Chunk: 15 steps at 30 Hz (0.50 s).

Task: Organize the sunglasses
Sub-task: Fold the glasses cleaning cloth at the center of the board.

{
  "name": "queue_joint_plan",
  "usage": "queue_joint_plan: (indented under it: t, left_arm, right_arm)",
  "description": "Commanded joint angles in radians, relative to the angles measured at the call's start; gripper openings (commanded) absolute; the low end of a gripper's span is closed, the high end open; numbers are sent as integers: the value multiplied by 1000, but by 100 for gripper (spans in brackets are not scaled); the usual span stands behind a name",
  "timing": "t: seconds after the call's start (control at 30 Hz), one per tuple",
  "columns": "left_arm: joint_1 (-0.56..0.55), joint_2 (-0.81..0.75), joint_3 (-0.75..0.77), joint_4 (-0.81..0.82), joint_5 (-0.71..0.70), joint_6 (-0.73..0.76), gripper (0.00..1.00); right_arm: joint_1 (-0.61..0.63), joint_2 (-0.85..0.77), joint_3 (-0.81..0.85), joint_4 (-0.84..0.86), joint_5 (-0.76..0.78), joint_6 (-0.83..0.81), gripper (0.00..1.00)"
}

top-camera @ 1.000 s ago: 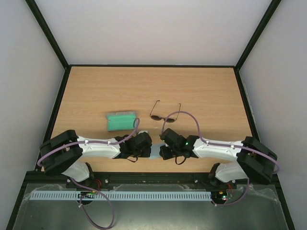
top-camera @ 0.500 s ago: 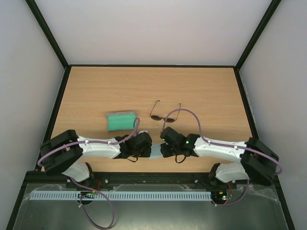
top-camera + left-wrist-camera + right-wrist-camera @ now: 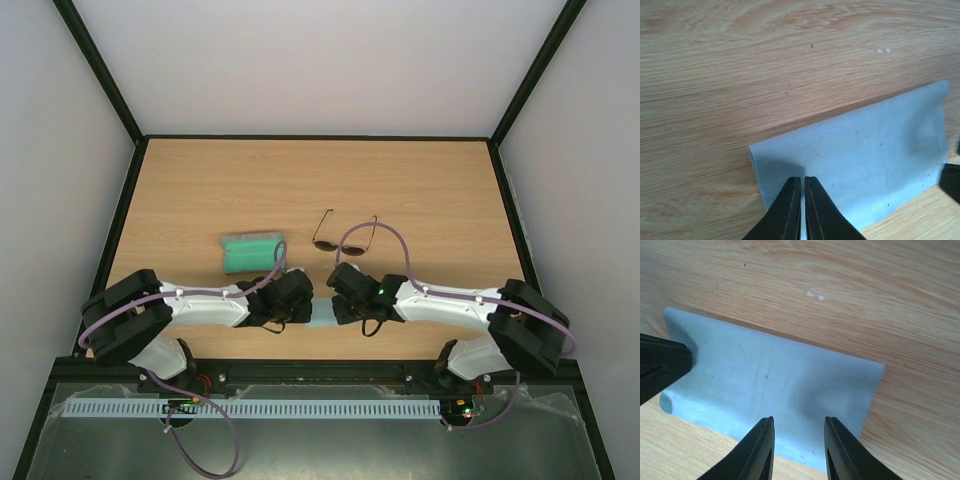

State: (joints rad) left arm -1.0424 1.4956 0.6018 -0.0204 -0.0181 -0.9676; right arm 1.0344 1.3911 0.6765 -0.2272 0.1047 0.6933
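Right fingers [image 3: 757,450] have parted; one sunglasses [image 3: 344,236], one case [image 3: 250,252], one cloth [image 3: 775,385].

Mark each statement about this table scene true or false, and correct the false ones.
1. The sunglasses lie on the table, outside the case. True.
2. The case is closed. False: it lies open, with its green lining showing.
3. The left gripper is shut on the cloth. True.
4. The right gripper holds the sunglasses. False: its jaws stand apart over the cloth, and the sunglasses lie farther back, ungripped.
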Motion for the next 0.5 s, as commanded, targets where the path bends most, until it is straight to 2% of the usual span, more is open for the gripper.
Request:
queue_joint_plan:
  t: [0.0, 0.1, 0.17, 0.3, 0.37, 0.47]
  left_arm:
    - [10, -27, 1, -61, -14, 28, 6]
    - [10, -57, 7, -83, -19, 28, 13]
    - [11, -79, 6, -98, -23, 26, 27]
    - [9, -144, -2, -120, -26, 15, 47]
    - [9, -171, -1, -135, -32, 14, 51]
    - [9, -202, -3, -156, -41, 12, 53]
  right_arm:
    - [2, -65, -13, -123, 86, 15, 30]
    - [-6, -67, -13, -159, 129, 33, 29]
    - [-21, -46, -17, -188, 153, 54, 28]
    - [-38, -22, -48, -163, 127, 72, 28]
    - [-41, -6, -56, -137, 117, 74, 28]
    - [-43, 32, -52, -111, 108, 75, 25]
